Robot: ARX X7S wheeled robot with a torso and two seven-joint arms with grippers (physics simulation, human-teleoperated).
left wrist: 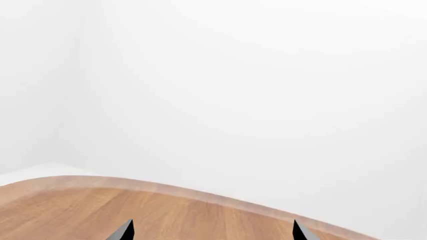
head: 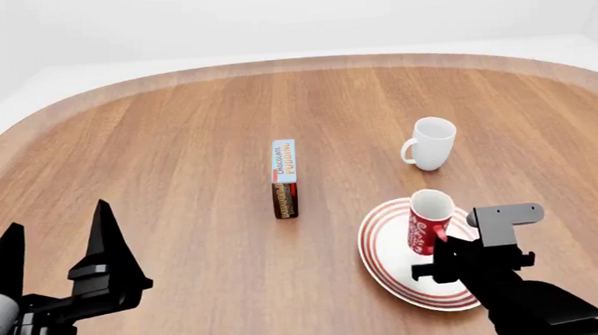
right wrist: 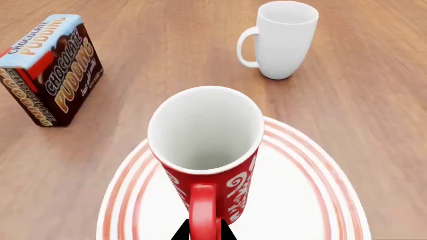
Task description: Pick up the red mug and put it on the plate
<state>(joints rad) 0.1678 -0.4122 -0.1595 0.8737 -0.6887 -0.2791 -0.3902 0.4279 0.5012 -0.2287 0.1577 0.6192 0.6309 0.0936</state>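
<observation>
Red mug (head: 428,220) stands upright over the plate (head: 387,248), toward the plate's far side; whether its base is seated on the plate surface or a hair above it cannot be told. Plate lies near the bench's (head: 194,143) right near edge.

Right gripper (right wrist: 200,234): jaws closed on the mug handle, one tip visible either side of it in the right wrist view, so the mug is not released yet. Left gripper (head: 60,244): jaws apart, holding nothing, hovering by the near left edge; left wrist view shows only bare bench top and wall.

Other items: white mug (head: 428,143) upright, beyond the plate toward the far edge, clear of it. Chocolate pudding box (head: 284,178) stands on a narrow side at bench centre, well apart from the plate.

Status, by judgement: pick-up done, carry to plate done, placement approx. complete. Remaining: confirm mug is set down, open right jaws, back off w/o dragging the handle. Risk: mug sits off-centre, near the rim rings; a snag on withdrawal could tip it.
</observation>
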